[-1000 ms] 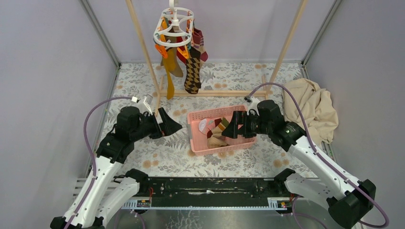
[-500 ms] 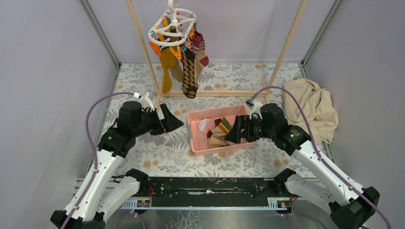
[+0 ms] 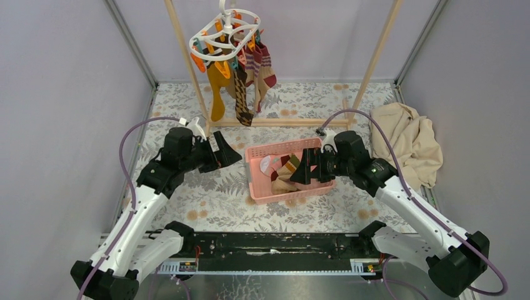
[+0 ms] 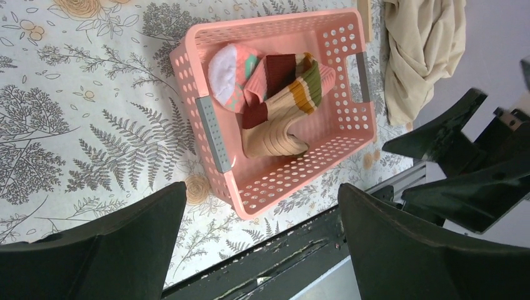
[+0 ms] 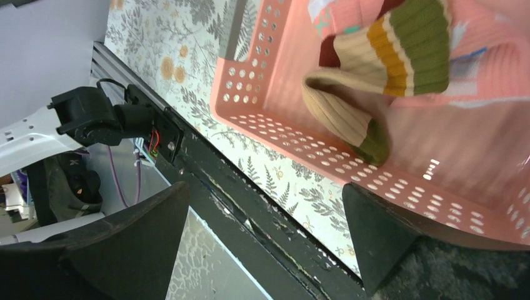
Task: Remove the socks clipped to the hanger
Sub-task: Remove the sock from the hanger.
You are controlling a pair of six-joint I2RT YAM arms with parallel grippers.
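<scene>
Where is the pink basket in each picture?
Top view: the pink basket sits in the middle of the table, in front of the wooden rack.
Left wrist view: the basket fills the upper middle.
Right wrist view: the basket fills the upper right, cut off by the edge.
Shared landmark: the striped sock lying inside it.

Basket [image 3: 275, 195] sitting between left gripper [image 3: 226, 152] and right gripper [image 3: 302, 169], loose socks [image 3: 284, 170] lying in it. Hanger [image 3: 224, 36] hanging on rack [image 3: 294, 122] behind left gripper, clipped socks [image 3: 240, 87] dangling under it. Cloth [image 3: 409, 140] lying right of right gripper.
</scene>
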